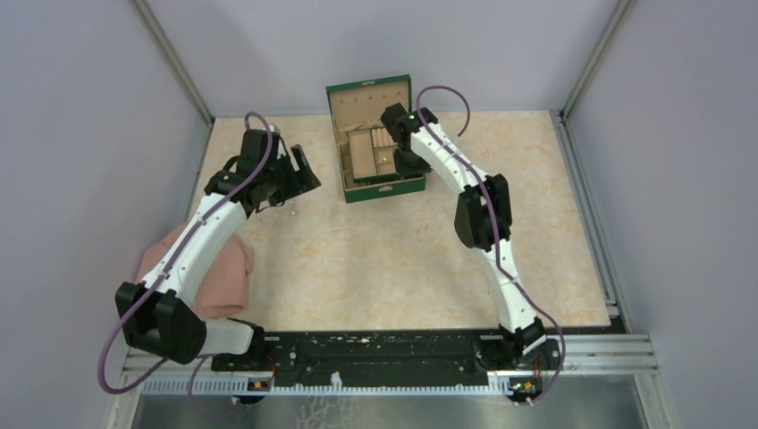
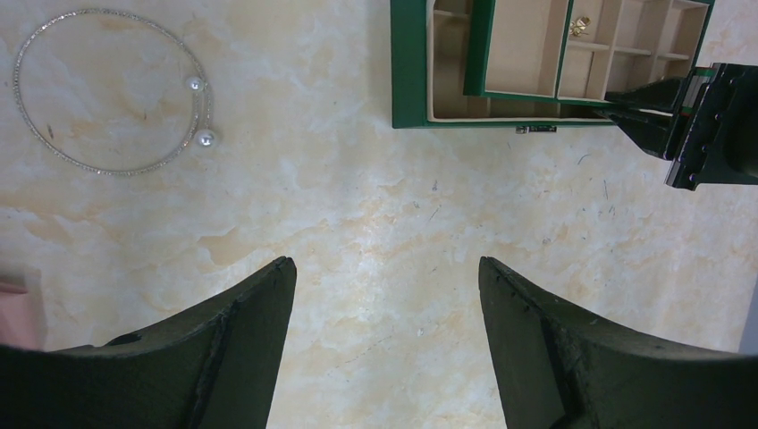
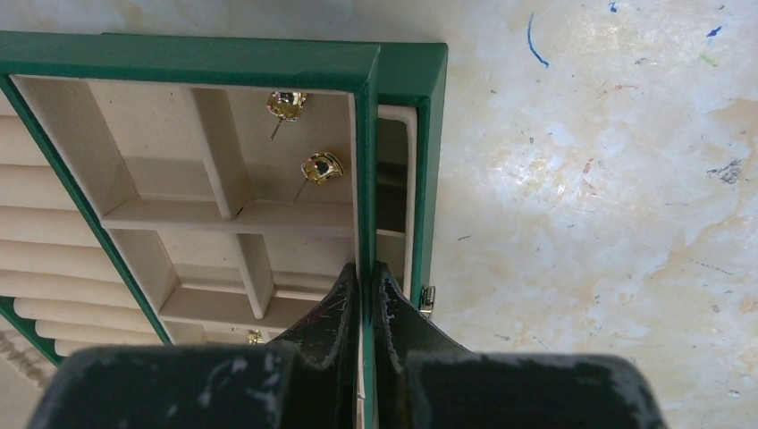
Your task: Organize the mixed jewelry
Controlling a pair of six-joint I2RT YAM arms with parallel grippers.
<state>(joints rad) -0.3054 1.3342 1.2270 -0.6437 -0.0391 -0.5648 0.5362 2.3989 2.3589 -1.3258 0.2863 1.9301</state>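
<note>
Gold metal marks the pieces nearest the right gripper [image 3: 365, 279]. A near stud earring [image 3: 322, 167] and a far stud earring [image 3: 287, 105] lie loose in one beige compartment. They are just ahead of its fingertips and a little to their left, apart from each other, each with its thin post showing. A tiny gold speck [image 3: 255, 337] sits in a closer cell, just beside the left finger.

The right gripper's fingers are drawn together on the thin green side wall of the inner tray [image 3: 179, 61]. The wall seems pinched between the pads, though the fingers themselves partly hide the contact. That tray sits inside the green box [image 3: 429, 98], whose outer wall and small metal clasp [image 3: 426, 299] lie just right of the fingers.

A wiry bangle [image 2: 205, 138] with two pearl ends lies flat on the table. It is well ahead of the left gripper [image 2: 386, 268] and off to the left of its left finger, touching nothing else. The left gripper hovers over the marbled tabletop [image 2: 357, 197] with its fingers spread wide and nothing between them. The box stands farther ahead, to its right.

A pink cloth [image 1: 219, 268] lies beneath the left arm, behind that gripper, by the table's left edge.
</note>
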